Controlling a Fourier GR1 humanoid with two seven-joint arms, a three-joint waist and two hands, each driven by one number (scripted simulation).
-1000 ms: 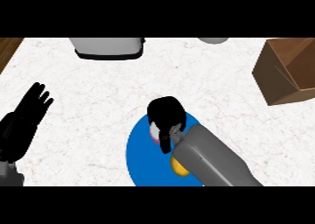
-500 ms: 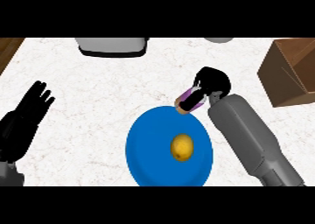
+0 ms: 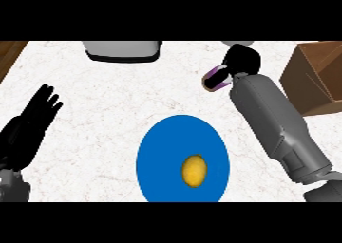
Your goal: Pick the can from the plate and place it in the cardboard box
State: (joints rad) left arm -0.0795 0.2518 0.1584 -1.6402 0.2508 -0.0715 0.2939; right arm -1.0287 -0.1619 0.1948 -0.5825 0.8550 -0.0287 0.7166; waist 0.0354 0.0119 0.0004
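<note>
My right hand point(image 3: 242, 60) is curled round a purple can point(image 3: 216, 79), which it holds above the counter at the back, past the plate and to the left of the cardboard box point(image 3: 321, 76). The can is tilted, with its pale end showing below the fingers. The blue plate point(image 3: 163, 156) lies near the front centre with a yellow lemon-like fruit point(image 3: 194, 170) on it. My left hand point(image 3: 30, 124) rests open at the left edge, fingers up. The brown box stands at the right edge, cut off by the view.
A grey appliance with a dark base point(image 3: 123, 49) stands at the back centre. A small grey round object point(image 3: 238, 43) shows at the back edge behind my right hand. Brown wood point(image 3: 4, 57) borders the white counter at the back left.
My right hand has lifted the can off the plate and carried it back and to the right, toward the box. The yellow fruit stays on the plate. The left hand has not moved.
</note>
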